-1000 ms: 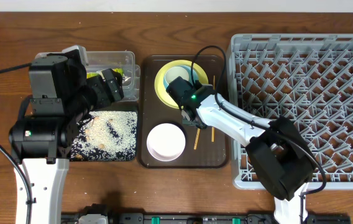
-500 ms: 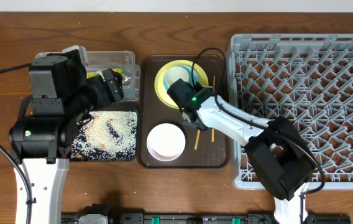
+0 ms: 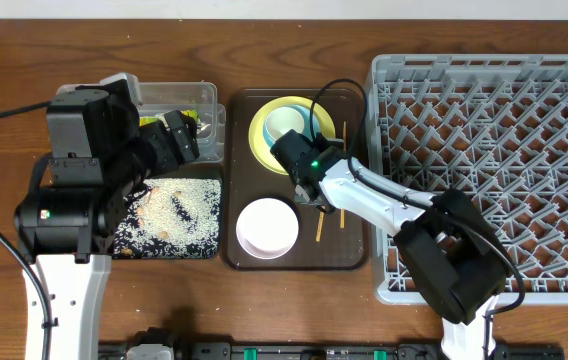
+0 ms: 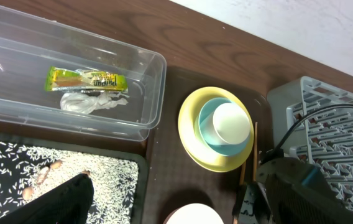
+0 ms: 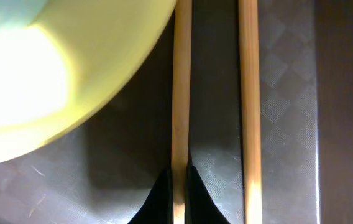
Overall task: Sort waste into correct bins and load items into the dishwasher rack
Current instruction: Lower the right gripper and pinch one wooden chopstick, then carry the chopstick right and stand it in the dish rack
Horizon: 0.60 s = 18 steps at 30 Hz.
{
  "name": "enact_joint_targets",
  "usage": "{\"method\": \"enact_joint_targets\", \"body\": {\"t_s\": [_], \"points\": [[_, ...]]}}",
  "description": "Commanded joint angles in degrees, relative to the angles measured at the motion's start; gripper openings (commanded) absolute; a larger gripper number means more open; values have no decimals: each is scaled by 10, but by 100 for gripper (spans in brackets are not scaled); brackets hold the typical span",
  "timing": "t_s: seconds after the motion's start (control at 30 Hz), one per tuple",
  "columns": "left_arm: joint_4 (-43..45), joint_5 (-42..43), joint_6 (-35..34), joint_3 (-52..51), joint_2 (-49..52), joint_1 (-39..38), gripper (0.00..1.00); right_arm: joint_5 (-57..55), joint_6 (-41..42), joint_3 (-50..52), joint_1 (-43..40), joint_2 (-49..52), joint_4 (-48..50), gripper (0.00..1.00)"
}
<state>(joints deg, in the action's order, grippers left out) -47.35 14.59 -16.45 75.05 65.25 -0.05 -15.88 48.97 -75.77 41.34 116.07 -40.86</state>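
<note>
Right end effector (image 5: 178, 182) pinches slim wooden chopstick (image 5: 181, 93); diamond-textured brown tray (image 5: 283, 124) beneath.

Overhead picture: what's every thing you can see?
rack: one, grey, right side
serving tray: one, dark brown, middle
plate: one, yellow, on serving tray
blue bowl: one, light blue, on plate
cup: one, white, in blue bowl
white bowl: one, white, on serving tray
chopsticks: two, wooden, beside plate
tub: one, clear, far left
wrapper: one, yellow-green, in tub
napkin: one, white, in tub
black tray: one, black, near left
rice: many, white, in black tray
left hand: one, black, open, near tub
right hand: one, black, pinching one chopstick
</note>
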Motion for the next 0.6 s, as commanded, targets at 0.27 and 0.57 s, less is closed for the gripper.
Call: {"method": "enact_joint_targets", "body": {"t_s": [0.27,0.57], "points": [[0,-7,5,5,3,3,91,7,-132,-22,-36,-135,-41,1],[0,-7,5,5,3,3,92,7,-261,-22,-71,-249,-68,1]]}}
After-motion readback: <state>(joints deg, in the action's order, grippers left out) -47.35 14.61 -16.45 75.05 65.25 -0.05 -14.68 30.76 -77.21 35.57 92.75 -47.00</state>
